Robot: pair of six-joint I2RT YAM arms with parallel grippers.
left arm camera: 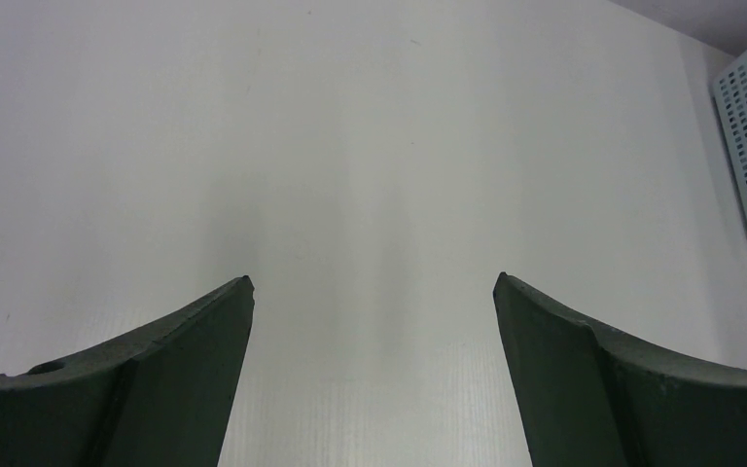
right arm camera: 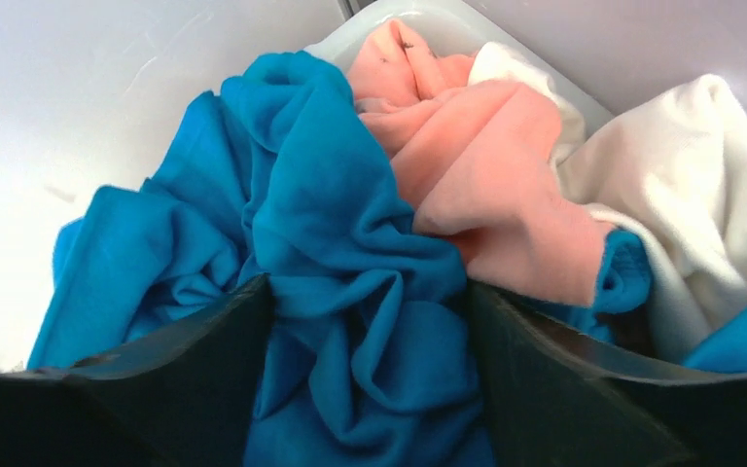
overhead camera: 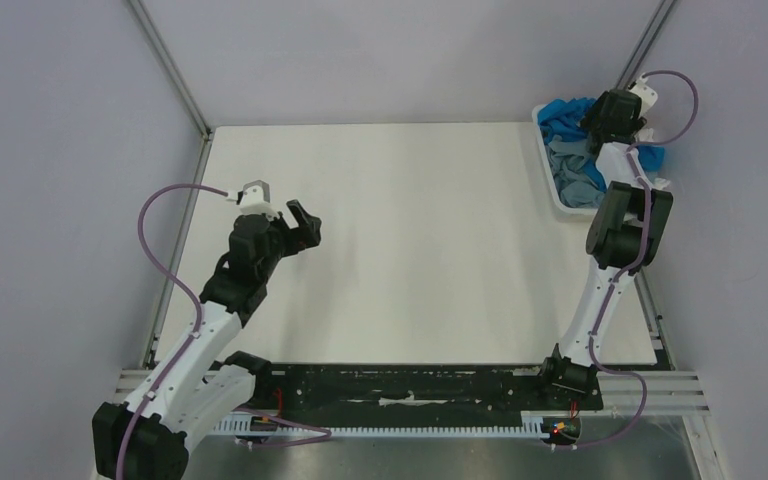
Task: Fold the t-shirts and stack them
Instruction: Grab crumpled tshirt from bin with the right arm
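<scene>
The t-shirts lie crumpled together in a white plastic basket [overhead camera: 558, 200] at the far right corner of the worktop [overhead camera: 410, 260], its long side along the right edge. The bright blue t-shirt [right arm camera: 350, 282] is heaped in deep folds at the basket's far end. Touching it are a salmon pink t-shirt [right arm camera: 486, 165] and a white t-shirt [right arm camera: 681, 204], and the top view shows a dusty grey-blue t-shirt [overhead camera: 572, 172] filling the near end of the basket. The right arm [overhead camera: 625, 225] rises from its base at the near edge, runs along the right edge and bends down into the basket's far end. The right jaws are apart and sunk into the blue t-shirt. A thick ridge of its cloth fills the gap and touches the inner faces of both fingers [right arm camera: 185, 389], with the pink cloth just beyond the tips. Whether the cloth is pinched firmly cannot be told. The left arm [overhead camera: 245, 265] is raised over the left part of the worktop, near the left edge and about midway between the near and far edges. The left jaws stand wide apart with nothing between the fingers [left arm camera: 156, 379]. They point across the worktop toward the basket, whose perforated wall shows at the right of the left wrist view, well apart from them.
</scene>
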